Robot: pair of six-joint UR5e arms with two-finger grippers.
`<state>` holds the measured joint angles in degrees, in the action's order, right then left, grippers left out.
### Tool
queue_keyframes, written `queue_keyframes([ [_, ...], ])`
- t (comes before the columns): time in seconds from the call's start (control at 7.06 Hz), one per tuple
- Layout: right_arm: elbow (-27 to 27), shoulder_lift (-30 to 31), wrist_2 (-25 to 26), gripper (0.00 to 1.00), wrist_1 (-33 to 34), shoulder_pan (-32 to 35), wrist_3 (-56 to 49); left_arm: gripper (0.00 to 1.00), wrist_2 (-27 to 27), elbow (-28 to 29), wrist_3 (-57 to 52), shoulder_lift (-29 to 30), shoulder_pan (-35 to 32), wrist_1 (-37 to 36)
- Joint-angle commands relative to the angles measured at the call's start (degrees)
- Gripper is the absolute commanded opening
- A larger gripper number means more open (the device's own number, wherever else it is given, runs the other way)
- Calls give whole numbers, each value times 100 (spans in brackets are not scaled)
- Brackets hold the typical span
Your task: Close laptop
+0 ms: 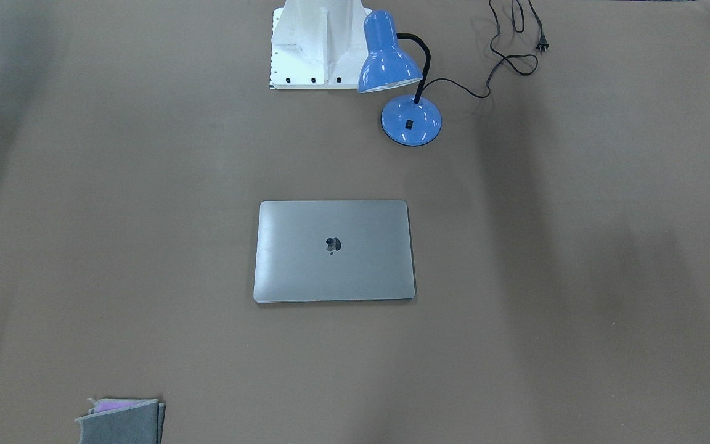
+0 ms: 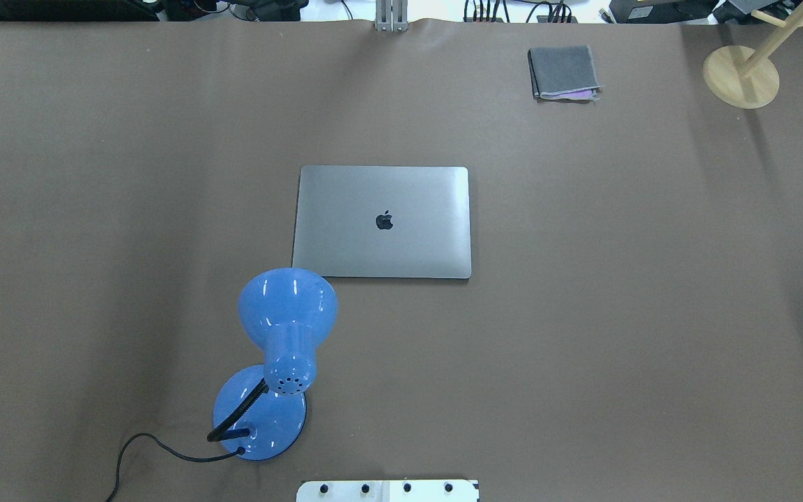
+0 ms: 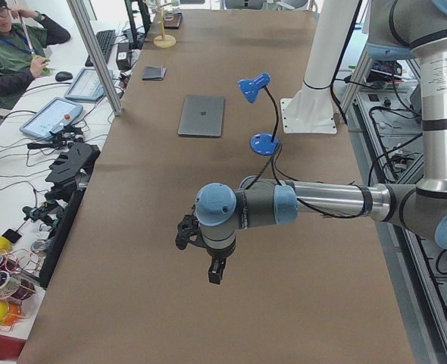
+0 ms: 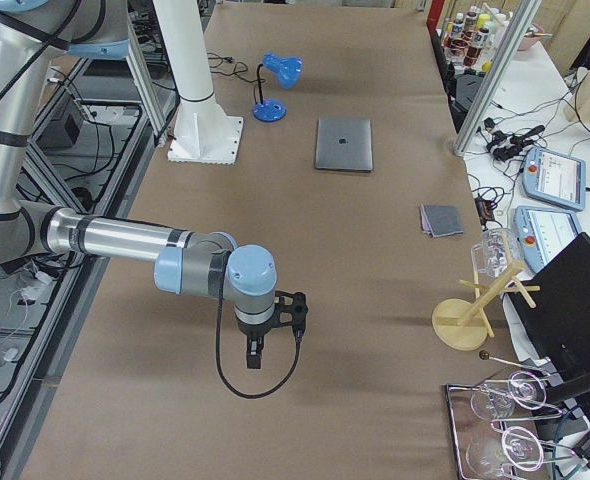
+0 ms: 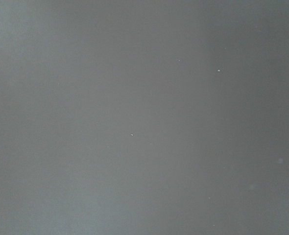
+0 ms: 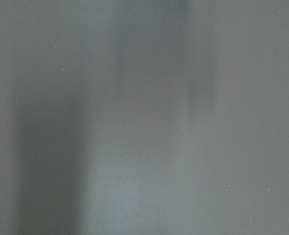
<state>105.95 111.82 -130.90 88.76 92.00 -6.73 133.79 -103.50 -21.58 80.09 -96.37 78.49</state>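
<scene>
The laptop [image 2: 383,222] lies flat in the middle of the brown table with its grey lid down and the dark apple logo facing up; it also shows in the front-facing view [image 1: 333,250] and both side views [image 3: 201,115] [image 4: 343,143]. My left gripper [image 3: 216,274] hangs over the table far from the laptop, seen only in the exterior left view. My right gripper [image 4: 252,358] hangs over the other end, seen only in the exterior right view. I cannot tell whether either is open or shut. Both wrist views show only bare table surface.
A blue desk lamp [image 2: 283,335] stands beside the laptop's near left corner, its black cord [image 1: 515,49] trailing on the table. A folded grey cloth [image 2: 563,72] lies at the far right. A wooden stand [image 2: 742,75] is at the far right corner. The white robot base [image 1: 315,46] is at the near edge, to the right of the lamp.
</scene>
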Motion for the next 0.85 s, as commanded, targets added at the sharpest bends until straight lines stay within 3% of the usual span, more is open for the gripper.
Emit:
queue_keyframes([
  [0.0,22,-133,12,100,18,-6,-13,98,-55,-39,-39,-11,-4,-1],
  [0.28,-21,-510,56,100,89,-304,84,98,-46,-56,-48,-117,-4,8],
  [0.57,-22,-1168,38,100,893,-428,93,98,-46,-39,-39,-126,-4,8],
  [0.71,-30,-1319,3,100,993,-446,93,98,-46,-39,-39,-134,-4,17],
])
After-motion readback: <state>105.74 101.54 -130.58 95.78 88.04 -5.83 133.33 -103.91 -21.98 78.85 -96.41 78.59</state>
